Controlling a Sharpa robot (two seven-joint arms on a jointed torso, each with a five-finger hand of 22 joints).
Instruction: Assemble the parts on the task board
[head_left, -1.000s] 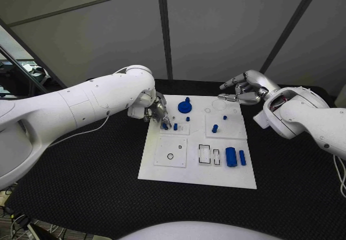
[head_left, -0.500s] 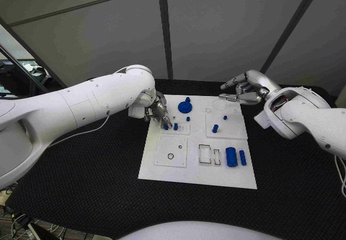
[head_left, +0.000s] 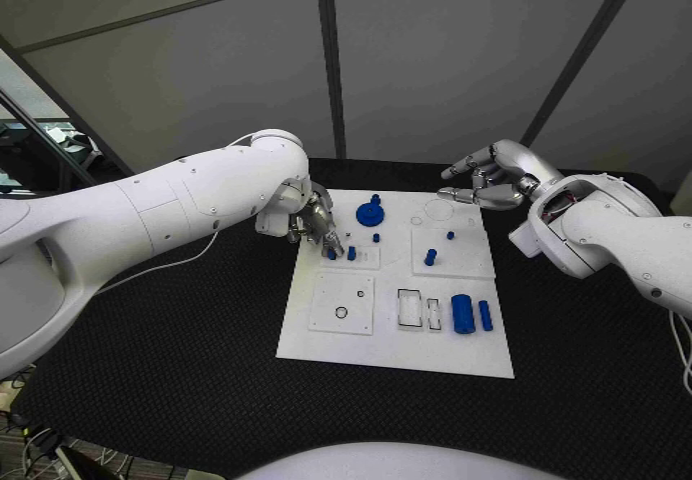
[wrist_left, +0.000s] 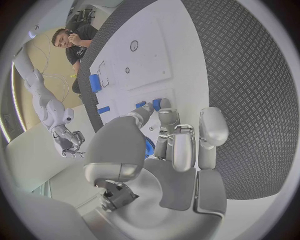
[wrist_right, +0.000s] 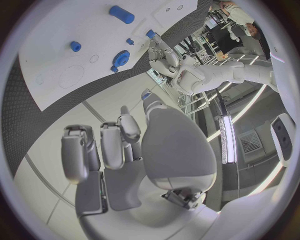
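The left hand (head_left: 312, 222) hangs over the board's (head_left: 397, 345) far-left corner, fingers pointing down at two small blue pegs (head_left: 351, 253) standing in a raised white block there. In the left wrist view the fingers (wrist_left: 177, 145) are drawn close together, their tips right at the pegs (wrist_left: 156, 104), and something blue shows between thumb and fingers, but I cannot tell whether the hand grips a part or only touches one. The right hand (head_left: 485, 178) is held above the desk (head_left: 173, 340) just past the board's far-right corner, fingers curled in loosely with nothing in them; the right wrist view shows the fingers (wrist_right: 109, 145) bent over an empty palm, well apart from the board (wrist_right: 62, 30). The white board lies in the middle of the black desk. On its far edge, just beside the left hand, sits a blue gear (head_left: 371, 213), with a tiny blue stud (head_left: 376, 238) near it. Toward the right side stand a short blue peg (head_left: 430, 257) and a smaller blue stud (head_left: 449, 236) on a second raised block, with a faint round outline (head_left: 437, 212) beyond them. On the near half lie a thick blue cylinder (head_left: 462, 313) and a thin blue bar (head_left: 485, 316) side by side, next to two rectangular slots (head_left: 410, 308), and farther left a white plate with a round hole (head_left: 340, 312).
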